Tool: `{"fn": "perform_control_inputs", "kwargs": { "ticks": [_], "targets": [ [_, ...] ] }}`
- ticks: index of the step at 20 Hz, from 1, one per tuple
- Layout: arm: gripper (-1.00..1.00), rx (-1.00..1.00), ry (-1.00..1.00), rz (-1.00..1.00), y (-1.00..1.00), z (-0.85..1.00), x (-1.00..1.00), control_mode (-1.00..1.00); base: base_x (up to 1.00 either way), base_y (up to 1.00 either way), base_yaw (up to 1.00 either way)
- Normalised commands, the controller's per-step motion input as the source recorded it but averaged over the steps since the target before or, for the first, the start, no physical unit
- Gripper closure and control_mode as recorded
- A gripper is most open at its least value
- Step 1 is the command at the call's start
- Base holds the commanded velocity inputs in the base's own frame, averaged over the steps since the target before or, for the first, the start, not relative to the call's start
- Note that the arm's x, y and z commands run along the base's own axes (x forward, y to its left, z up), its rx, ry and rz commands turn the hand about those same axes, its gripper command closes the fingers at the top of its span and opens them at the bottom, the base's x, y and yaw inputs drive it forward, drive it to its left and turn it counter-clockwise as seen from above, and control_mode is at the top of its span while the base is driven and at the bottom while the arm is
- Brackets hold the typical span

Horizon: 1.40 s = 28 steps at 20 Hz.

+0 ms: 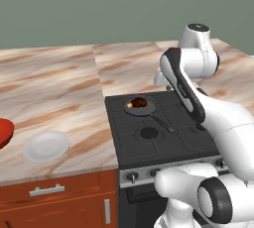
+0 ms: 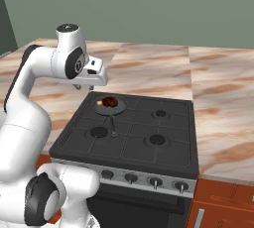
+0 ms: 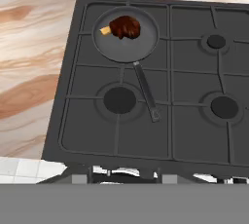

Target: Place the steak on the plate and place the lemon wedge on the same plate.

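Dark reddish-brown steak (image 3: 126,27), with its small orange-tan bit at one edge, is lying inside the dark grey frying pan (image 3: 146,47) on the far left burner of the black stove (image 3: 194,121), the pan's handle pointing toward the near edge. White plate (image 1: 46,146) is sitting bare on the marble counter (image 1: 49,93) to the left of the stove, near the counter's front edge and well apart from the pan, with a red bowl (image 1: 4,132) just beside it at the left border of the left base view. Lemon wedge: none can be made out on the counter or stove. White arm's gripper (image 2: 85,87) is hovering high above the stove on the near side of the pan, holding nothing; whether its fingers are spread or pressed together cannot be told from these pictures. Judged stage: steak not yet grasped, neither item plated. Risks noted: the meat is small and sitting low inside the pan's rim, so a descent slightly off centre could be striking the rim or nudging the pan across the burner; a shallow pinch could be letting the meat slip during the long carry over to the plate; the red bowl's closeness could be inviting a wrong drop.
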Motion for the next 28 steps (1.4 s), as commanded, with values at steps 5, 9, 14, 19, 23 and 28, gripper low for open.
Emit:
{"fn": "perform_control_inputs", "kwargs": {
  "ticks": [5, 9, 14, 19, 23, 28],
  "targets": [
    [-1.00, 0.00, 0.00, -0.01, 0.02, -0.05, 0.32, -1.00, 0.00, 0.00, 0.00],
    [-1.00, 0.01, 0.01, -0.07, 0.07, -0.28, 0.53, -1.00, 0.00, 0.00, 0.00],
    [-1.00, 0.08, 0.13, -0.16, 0.12, -0.41, 0.54, -1.00, 0.00, 0.00, 0.00],
    [-1.00, 0.09, 0.11, -0.24, 0.17, -0.38, 0.56, -1.00, 0.00, 0.00, 0.00],
    [-1.00, 0.00, 0.08, -0.23, 0.07, -0.12, 0.49, -1.00, 0.00, 0.00, 0.00],
    [-1.00, 0.00, 0.13, -0.27, 0.01, -0.03, 0.51, -1.00, 0.00, 0.00, 0.00]
  ]
}}
